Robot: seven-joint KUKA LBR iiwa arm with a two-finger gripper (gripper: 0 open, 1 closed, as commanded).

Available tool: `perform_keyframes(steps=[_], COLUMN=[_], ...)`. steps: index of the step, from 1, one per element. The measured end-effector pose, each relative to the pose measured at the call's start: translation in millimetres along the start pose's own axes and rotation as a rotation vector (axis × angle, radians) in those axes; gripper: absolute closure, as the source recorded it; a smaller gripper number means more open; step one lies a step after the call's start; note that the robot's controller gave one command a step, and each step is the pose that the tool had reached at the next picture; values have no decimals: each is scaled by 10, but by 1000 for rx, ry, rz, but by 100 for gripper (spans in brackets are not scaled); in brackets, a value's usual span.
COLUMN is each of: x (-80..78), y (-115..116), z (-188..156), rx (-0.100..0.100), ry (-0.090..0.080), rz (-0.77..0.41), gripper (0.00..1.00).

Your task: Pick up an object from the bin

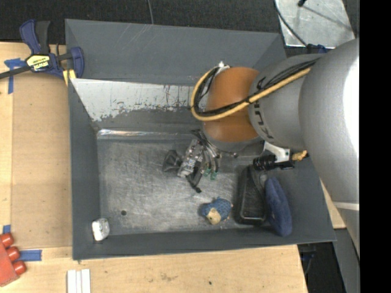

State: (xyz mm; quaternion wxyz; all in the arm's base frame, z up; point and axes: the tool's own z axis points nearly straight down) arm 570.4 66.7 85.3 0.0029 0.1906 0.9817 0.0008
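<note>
My gripper (194, 162) hangs below the orange wrist cover, low over the middle of the bin floor. Right beside it on the left lies a small dark grey thing (171, 161); whether the fingers touch it is not clear. A blue roundish thing with a tan cork-like end (216, 211) lies in front of the gripper, toward the near wall. A black rectangular brush-like block (250, 198) lies to the right, with a dark blue cloth-like thing (277, 205) against it.
A small white and grey cylinder (100, 228) sits in the near left corner. A tiny dark speck (123, 212) lies on the floor nearby. The arm and its orange cover hang over the bin's back right part.
</note>
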Motion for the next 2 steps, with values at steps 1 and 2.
perform_keyframes(steps=[1, 2], x=[-17, -47], y=[0, 2], z=[-267, -849], rx=[0, -2], ry=[0, -3], rz=[0, -1], gripper=[100, 100])
